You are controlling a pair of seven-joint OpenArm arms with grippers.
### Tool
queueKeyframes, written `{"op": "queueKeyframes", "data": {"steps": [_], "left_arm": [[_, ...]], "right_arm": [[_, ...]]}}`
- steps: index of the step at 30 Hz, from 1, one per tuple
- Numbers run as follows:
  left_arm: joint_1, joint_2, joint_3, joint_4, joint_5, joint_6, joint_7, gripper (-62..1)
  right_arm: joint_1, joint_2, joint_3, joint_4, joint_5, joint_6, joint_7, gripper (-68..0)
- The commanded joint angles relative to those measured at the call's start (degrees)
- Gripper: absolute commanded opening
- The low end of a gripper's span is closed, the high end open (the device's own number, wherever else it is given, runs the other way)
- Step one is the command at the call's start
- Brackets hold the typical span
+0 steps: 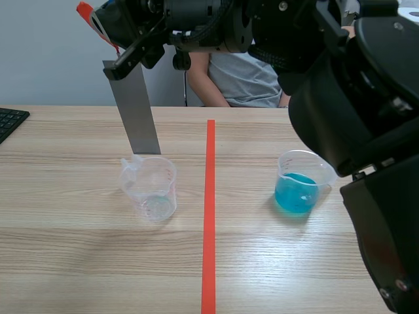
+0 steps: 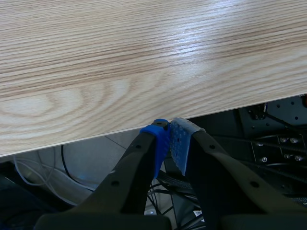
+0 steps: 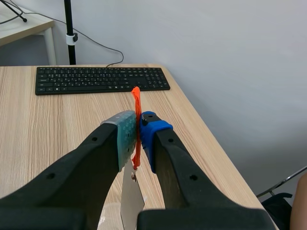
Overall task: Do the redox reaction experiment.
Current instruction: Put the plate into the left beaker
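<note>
Grey metal strip (image 1: 136,108) hangs in the upper left of the scene view from an orange-red tab (image 1: 91,19), which the right pincer (image 3: 138,136) has clamped between its pads. In the right wrist view we see the tab pinched there and the strip dangling under the fingers. We judge that holding it by the tab leaves the bare metal free to go into liquid while the pincer keeps dry.

The strip's lower end sits at the far rim of the empty clear beaker (image 1: 149,188), left of centre. We cannot tell whether it is over the mouth or just behind it. The beaker of blue solution (image 1: 298,190) stands right of centre, well apart from the strip and across the red tape line (image 1: 209,216). We take that solution as the place for the reaction, so the strip looks parked on the other side from it.

The left pincer (image 2: 170,142) has its fingers together on nothing, at the near edge of the counter (image 1: 78,261), away from both beakers.

A keyboard (image 1: 10,121) lies at the left edge, and a person (image 1: 242,75) sits at the top centre. The right arm's own bulk fills the right of the scene view and overlaps the blue beaker's rim. We think any carry across would have to clear both rims.
</note>
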Motion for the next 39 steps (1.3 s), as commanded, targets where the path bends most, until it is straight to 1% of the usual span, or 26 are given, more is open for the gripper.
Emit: {"op": "queueKeyframes", "data": {"steps": [1, 9, 23, 30, 33, 39], "left_arm": [[0.15, 0.0, -0.04, 0.66, -0.31, -0.28, -0.76, -55.8], [0.15, 0.0, -0.04, 0.66, -0.31, -0.28, -0.76, -55.8], [0.15, 0.0, -0.04, 0.66, -0.31, -0.28, -0.76, -55.8], [0.15, 0.0, -0.04, 0.66, -0.31, -0.24, -0.74, -55.2], [0.15, 0.0, -0.04, 0.66, -0.31, -0.24, -0.74, -55.2], [0.15, 0.0, -0.04, 0.66, -0.31, -0.24, -0.74, -55.2]], "right_arm": [[1.51, -0.22, 0.02, 0.24, 0.39, -0.24, 1.22, -66.0], [1.51, -0.2, 0.02, -1.84, 0.39, -0.24, 2.36, -66.0], [1.46, -0.17, -1.49, -2.01, 0.42, -0.24, 4.09, -66.0], [1.46, -0.17, -1.84, -2.36, 0.42, -0.26, 4.17, -66.0], [1.46, -0.17, -1.84, -3.52, 0.42, -0.26, 4.59, -66.0], [1.46, -0.2, -1.84, -7.37, 0.39, -0.22, 7.1, -66.0]]}}
